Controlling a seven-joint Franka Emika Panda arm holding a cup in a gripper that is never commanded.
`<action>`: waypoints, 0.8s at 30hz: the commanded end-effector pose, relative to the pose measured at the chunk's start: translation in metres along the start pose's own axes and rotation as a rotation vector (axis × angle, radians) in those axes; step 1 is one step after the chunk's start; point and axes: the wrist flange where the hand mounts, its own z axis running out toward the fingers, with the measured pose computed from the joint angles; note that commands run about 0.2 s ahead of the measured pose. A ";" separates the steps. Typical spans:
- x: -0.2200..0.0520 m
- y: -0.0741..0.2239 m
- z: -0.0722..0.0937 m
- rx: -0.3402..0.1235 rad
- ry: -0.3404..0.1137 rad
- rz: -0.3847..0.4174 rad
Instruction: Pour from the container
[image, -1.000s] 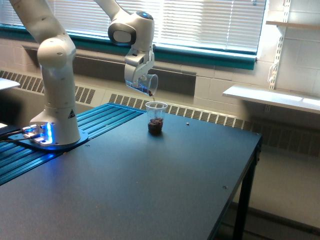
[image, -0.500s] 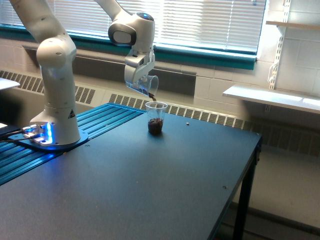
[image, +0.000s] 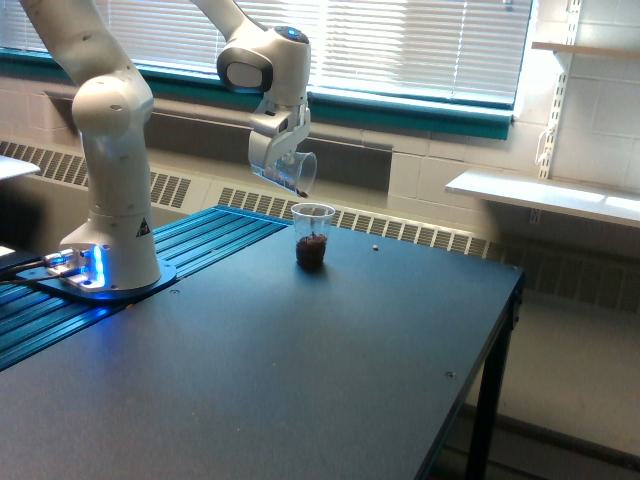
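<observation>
Gripping: gripper (image: 280, 158) closed on the clear plastic cup (image: 291, 170)
Arm pose: wrist bent downward, cup tipped mouth-down rightward
Position: above the taller cup (image: 313, 236) with dark contents on the table (image: 300, 370)

Lab: bench-mounted robot arm (image: 110, 150), wall shelving (image: 545, 190), window blinds (image: 400, 40).

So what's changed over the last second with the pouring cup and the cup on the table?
The held container barely moved; it is tipped as before over the standing cup. Half a second ago dark contents were dropping from its lip; now only a trace shows at the lip, and the dark pile in the standing cup looks slightly higher. The tool keeps its grip. The standing cup, the stray bit and the table stayed put.
</observation>
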 end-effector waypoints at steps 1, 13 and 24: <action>0.003 0.002 0.003 -0.014 -0.012 -0.006; 0.009 0.001 0.003 -0.023 -0.025 -0.007; 0.012 0.002 0.003 -0.032 -0.042 -0.016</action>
